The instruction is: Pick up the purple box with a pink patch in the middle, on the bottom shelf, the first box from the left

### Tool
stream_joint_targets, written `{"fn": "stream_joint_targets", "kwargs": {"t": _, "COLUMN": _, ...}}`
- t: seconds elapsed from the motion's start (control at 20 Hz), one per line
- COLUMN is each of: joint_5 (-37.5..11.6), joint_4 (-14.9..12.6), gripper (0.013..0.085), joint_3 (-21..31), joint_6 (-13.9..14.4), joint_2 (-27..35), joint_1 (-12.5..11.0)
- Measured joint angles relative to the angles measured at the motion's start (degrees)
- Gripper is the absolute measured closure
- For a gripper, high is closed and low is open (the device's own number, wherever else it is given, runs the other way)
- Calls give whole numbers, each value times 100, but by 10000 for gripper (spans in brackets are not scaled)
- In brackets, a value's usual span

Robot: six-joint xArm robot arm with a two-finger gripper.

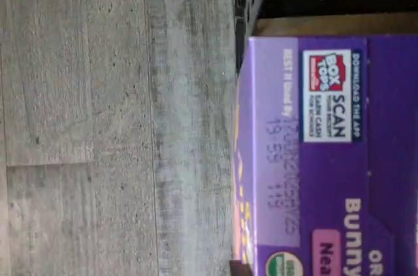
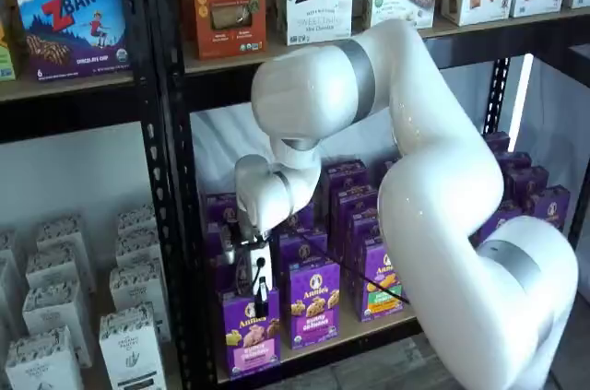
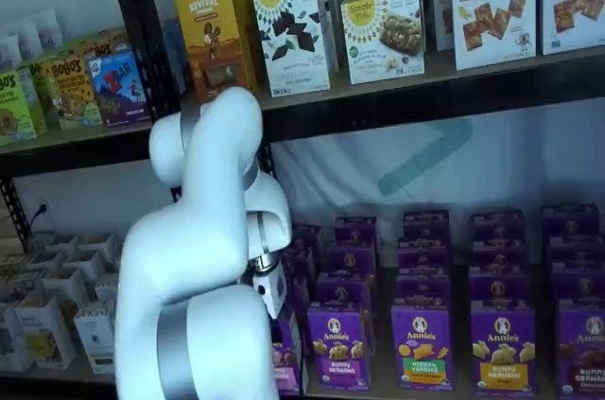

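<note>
Gripper [image 2: 255, 296] sits lower centre-left of a shelf view, directly above purple box [image 2: 251, 333], fingers dropped to its top edge. Box stands upright at front of bottom shelf [image 2: 369, 327], long axis vertical, pink patch facing out. Other shelf view: arm hides most of box; only a sliver shows [image 3: 286, 355]. Wrist view: box top panel [image 1: 326, 152] fills right part of frame, so box lies just below the jaws. Jaw state: cannot tell, fingers side-on, no gap visible. Next move likely short vertical close or lift.
</note>
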Motion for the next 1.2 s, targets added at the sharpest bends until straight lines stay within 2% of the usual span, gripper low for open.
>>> {"fn": "stream_joint_targets", "kwargs": {"t": 0.5, "joint_5": -147, "joint_4": 95, "gripper": 610, "joint_3": 474, "joint_6": -25, "joint_2": -310, "joint_1": 60}}
{"fn": "stream_joint_targets", "kwargs": {"t": 0.65, "joint_5": -233, "joint_4": 140, "gripper": 690, "joint_3": 684, "joint_6": -46, "joint_2": -452, "joint_1": 82}}
{"fn": "stream_joint_targets", "kwargs": {"t": 0.75, "joint_5": -257, "joint_4": 91, "gripper": 690, "joint_3": 774, "joint_6": 7, "joint_2": -514, "joint_1": 90}}
{"fn": "stream_joint_targets", "kwargs": {"t": 1.2, "joint_5": -540, "joint_4": 10, "gripper": 690, "joint_3": 1707, "joint_6": 147, "joint_2": -1151, "joint_1": 157}}
